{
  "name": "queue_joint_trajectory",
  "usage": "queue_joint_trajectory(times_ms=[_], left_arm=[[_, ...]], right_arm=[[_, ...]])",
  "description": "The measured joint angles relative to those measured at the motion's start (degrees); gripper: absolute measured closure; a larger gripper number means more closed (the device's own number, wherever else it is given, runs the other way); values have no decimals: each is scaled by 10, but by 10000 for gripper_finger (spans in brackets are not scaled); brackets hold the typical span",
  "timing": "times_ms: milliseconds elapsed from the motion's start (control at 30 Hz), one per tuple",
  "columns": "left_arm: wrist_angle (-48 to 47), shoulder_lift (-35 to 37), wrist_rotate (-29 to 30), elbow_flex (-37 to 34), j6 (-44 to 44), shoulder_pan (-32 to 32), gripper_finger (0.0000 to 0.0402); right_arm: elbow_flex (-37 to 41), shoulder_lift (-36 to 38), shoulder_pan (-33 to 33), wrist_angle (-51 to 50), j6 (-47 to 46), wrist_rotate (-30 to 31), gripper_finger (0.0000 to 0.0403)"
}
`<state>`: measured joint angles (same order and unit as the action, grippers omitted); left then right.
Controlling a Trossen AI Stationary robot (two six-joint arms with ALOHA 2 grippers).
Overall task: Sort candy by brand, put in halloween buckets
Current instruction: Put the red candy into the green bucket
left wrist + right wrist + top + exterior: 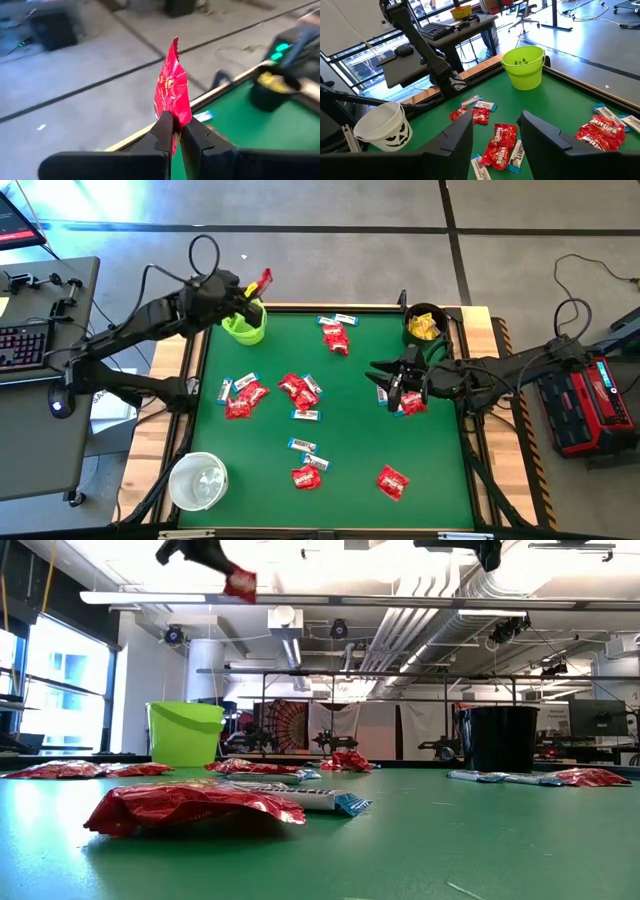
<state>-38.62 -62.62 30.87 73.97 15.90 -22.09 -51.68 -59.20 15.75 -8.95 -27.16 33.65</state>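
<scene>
A green table top point(350, 420) with a pale wooden rim carries three pails and scattered candy. The lime green bucket point(244, 326) stands at the far left corner, the black bucket point(424, 326) at the far right corner (yellow packets show inside it), and the white bucket point(198, 481) at the near left corner. Near the far edge lie red packets point(336, 338) with slim white-and-blue bars point(338, 319) just beside them. A mixed cluster of red packets and bars point(268, 394) lies left of centre. Nearer the front lie two bars point(309, 454), a red packet point(306, 477) touching one, and a lone red packet point(392, 481) to the right.
</scene>
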Motion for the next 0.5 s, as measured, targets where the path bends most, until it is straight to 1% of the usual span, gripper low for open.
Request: queue_joint_trajectory(times_ms=[133, 233, 333, 500], left_arm=[[-52, -11, 11, 0, 14, -51, 394], [-83, -23, 5, 0, 15, -84, 394], [-108, -40, -15, 0, 9, -114, 394], [-168, -86, -66, 0, 0, -160, 394]], right_arm=[[0, 0, 0, 0, 0, 0, 253], [0, 0, 0, -1, 0, 0, 253], [0, 0, 0, -1, 0, 0, 253], [0, 0, 0, -3, -14, 0, 253]])
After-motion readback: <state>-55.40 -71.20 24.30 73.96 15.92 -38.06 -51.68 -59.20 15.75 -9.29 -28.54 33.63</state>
